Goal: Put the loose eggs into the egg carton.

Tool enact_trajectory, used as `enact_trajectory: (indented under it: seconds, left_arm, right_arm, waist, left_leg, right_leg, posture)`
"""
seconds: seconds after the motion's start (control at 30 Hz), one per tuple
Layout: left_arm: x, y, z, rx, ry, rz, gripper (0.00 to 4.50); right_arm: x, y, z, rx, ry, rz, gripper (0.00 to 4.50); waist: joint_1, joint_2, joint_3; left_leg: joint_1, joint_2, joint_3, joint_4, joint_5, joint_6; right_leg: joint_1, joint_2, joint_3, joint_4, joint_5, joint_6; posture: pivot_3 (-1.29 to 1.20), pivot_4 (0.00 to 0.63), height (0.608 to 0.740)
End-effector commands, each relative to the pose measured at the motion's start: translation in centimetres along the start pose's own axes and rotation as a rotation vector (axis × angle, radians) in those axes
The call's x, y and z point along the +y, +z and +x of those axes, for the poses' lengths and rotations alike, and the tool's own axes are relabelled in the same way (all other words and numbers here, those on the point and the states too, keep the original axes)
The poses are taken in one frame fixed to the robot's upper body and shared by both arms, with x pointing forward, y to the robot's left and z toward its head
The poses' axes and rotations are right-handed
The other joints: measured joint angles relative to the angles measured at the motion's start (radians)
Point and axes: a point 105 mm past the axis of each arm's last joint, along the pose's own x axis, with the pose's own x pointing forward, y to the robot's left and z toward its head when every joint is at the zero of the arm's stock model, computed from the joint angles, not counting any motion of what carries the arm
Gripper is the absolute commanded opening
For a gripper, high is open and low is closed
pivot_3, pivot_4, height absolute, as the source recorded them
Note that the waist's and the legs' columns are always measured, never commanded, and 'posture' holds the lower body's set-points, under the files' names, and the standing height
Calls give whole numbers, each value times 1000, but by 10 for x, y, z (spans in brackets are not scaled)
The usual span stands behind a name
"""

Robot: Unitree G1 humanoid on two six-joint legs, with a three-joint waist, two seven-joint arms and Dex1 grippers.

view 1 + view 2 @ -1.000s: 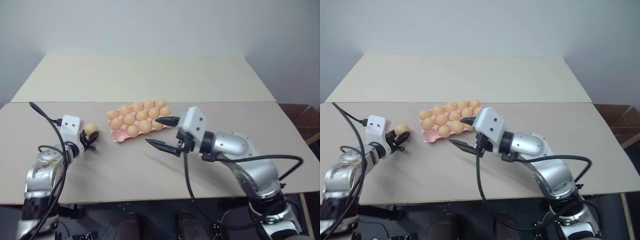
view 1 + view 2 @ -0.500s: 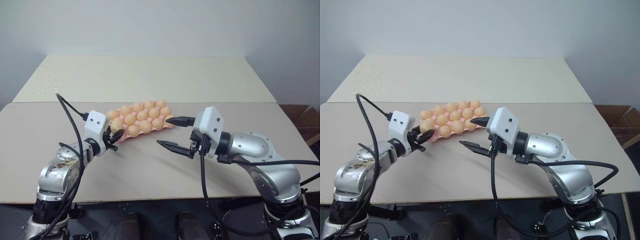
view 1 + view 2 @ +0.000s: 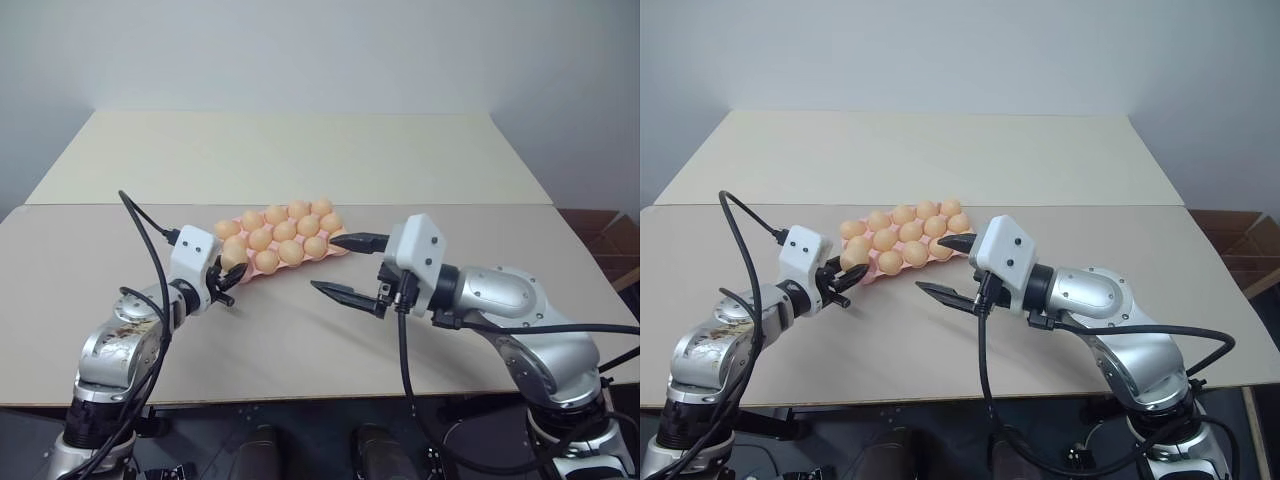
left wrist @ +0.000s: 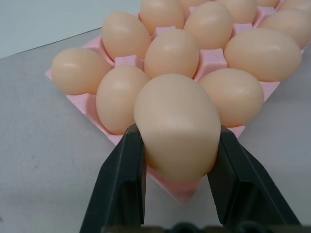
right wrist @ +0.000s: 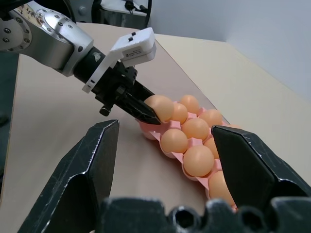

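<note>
Nearly there: carton (image 3: 283, 243) sits mid-table, looks full bar one cup at the near-left corner, no loose eggs seen on the table (image 3: 300, 330). Last egg (image 4: 176, 127) is in the L gripper (image 4: 180, 187), fingers (image 4: 119, 184) clamped tight on both its sides, held just above that corner cup, a bit short of it by my read. Left to do: lower, seat it, let go. R gripper (image 3: 340, 266) hangs empty, jaws wide, just beside the carton's right end, near but not touching. Risk: egg bumps its neighbours going in.
</note>
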Motion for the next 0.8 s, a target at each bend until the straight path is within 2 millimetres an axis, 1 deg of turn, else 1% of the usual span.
enact_trajectory:
  seconds: [0.03,0.1,0.17,0.23,0.27,0.4,0.43,0.5,0.63,0.67,0.73,0.8]
  left_arm:
    - [2,9,0,-25,15,22,1413]
    - [1,8,0,-23,14,16,1413]
    - [1,8,-2,-25,14,4,2133]
    - [1,8,-2,-29,12,-3,2705]
    - [0,9,-3,-34,7,-6,3085]
    - [0,15,-5,-72,2,2,4328]
    - [0,16,-6,-78,5,3,4451]
    - [3,19,-9,-99,25,9,4451]
    - [20,30,-26,-216,141,11,4451]
    - [24,33,-31,-242,171,-13,4451]
    - [27,38,-41,-309,222,16,4451]
    - [25,37,-51,-319,227,20,4451]
  right_arm:
    - [0,11,0,-36,-2,-43,3610]
    - [0,12,0,-36,-3,-43,3610]
    - [0,12,-1,-36,-5,-42,3610]
    - [0,11,-1,-36,-6,-41,3610]
    - [0,12,-1,-37,-5,-41,3610]
    - [0,12,0,-38,-5,-43,3610]
    - [-1,12,0,-38,-5,-43,3610]
    - [-1,12,0,-39,-7,-43,3610]
    - [-5,13,-4,-59,-49,-12,3610]
    - [-7,13,-6,-68,-75,7,3610]
    - [-13,10,-11,-85,-149,63,3610]
    - [-19,0,-18,-76,-248,104,3610]
  waist:
    - [0,0,0]
    - [0,0,0]
    - [0,0,0]
    - [0,0,0]
    - [0,0,0]
    - [0,0,0]
    - [0,0,0]
    - [0,0,0]
    - [-1,0,0]
    - [0,0,0]
    - [0,0,0]
    - [1,0,0]
  left_leg:
    - [0,0,0,0,0,0]
    - [0,0,0,0,0,0]
    - [0,0,0,0,0,0]
    - [0,0,0,0,0,0]
    - [0,0,0,0,0,0]
    - [0,0,0,0,0,0]
    - [0,0,0,0,0,0]
    - [0,0,0,0,0,0]
    - [0,0,0,0,0,0]
    - [0,0,0,0,0,0]
    - [0,0,0,0,0,0]
    - [0,0,0,0,0,0]
  right_leg:
    - [0,0,0,0,0,0]
    - [0,0,0,0,0,0]
    - [0,0,0,0,0,0]
    - [0,0,0,0,0,0]
    - [0,0,0,0,0,0]
    - [0,0,0,0,0,0]
    - [0,0,0,0,0,0]
    - [0,0,0,0,0,0]
    - [0,0,0,0,0,0]
    - [0,0,0,0,0,0]
    - [0,0,0,0,0,0]
    - [0,-1,0,0,0,0]
  posture:
    - [0,150,740]
    - [0,150,740]
    - [0,150,740]
    - [0,150,740]
    - [0,150,740]
    - [0,150,740]
    - [0,150,740]
    - [0,150,740]
    - [0,150,740]
    - [0,150,740]
    - [0,150,740]
    - [0,150,740]
